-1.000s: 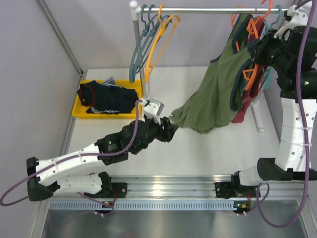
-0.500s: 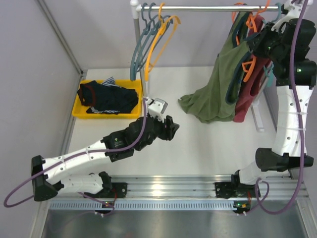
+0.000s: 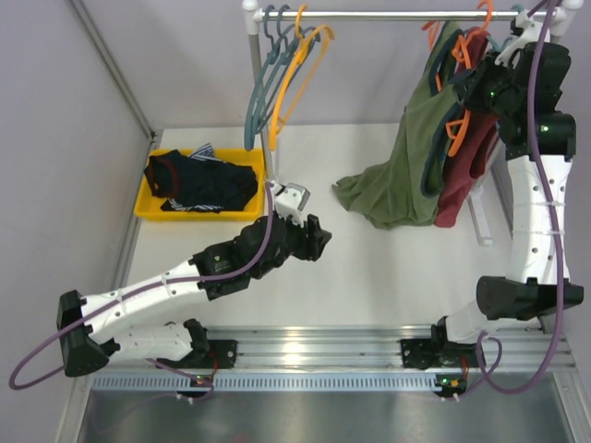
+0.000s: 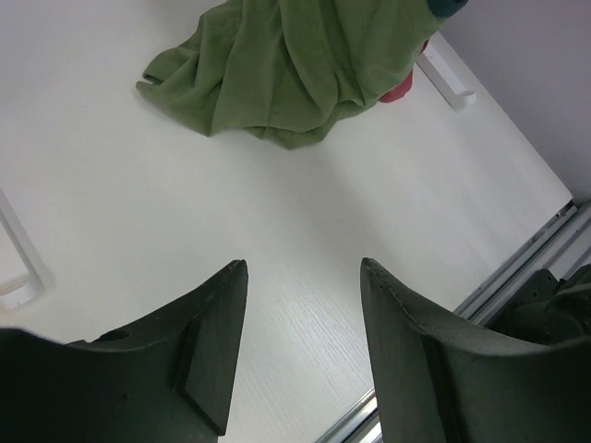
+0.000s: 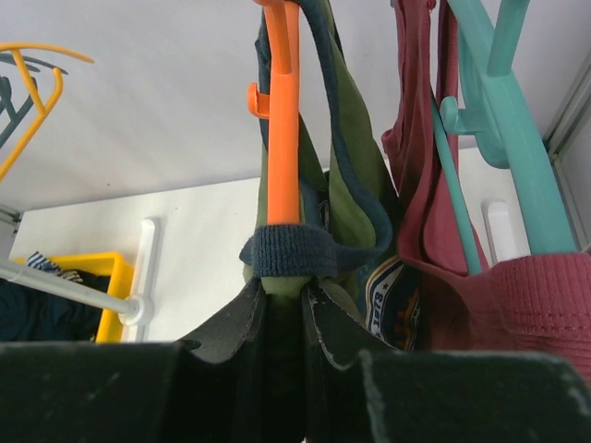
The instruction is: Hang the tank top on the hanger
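The olive-green tank top (image 3: 408,157) hangs at the right end of the rail, its hem pooled on the table (image 4: 277,74). Its navy-trimmed strap (image 5: 288,251) wraps the reddish-orange hanger (image 5: 283,120), which also shows in the top view (image 3: 456,129). My right gripper (image 5: 284,288) is shut on the tank top's strap right below the hanger arm, high near the rail (image 3: 473,85). A printed patch (image 5: 388,293) shows beside it. My left gripper (image 4: 303,268) is open and empty, low over the bare table, short of the hem (image 3: 319,237).
A dark red tank top (image 3: 469,171) on a teal hanger (image 5: 503,120) hangs right beside the green one. Yellow-orange and teal-grey hangers (image 3: 282,78) hang at the rail's left end. A yellow bin (image 3: 157,208) of dark clothes sits at the left.
My left gripper has let go of the tank top's hem and drawn back; the hem has dropped onto the table. My right gripper has lowered the hanger and strap a little.
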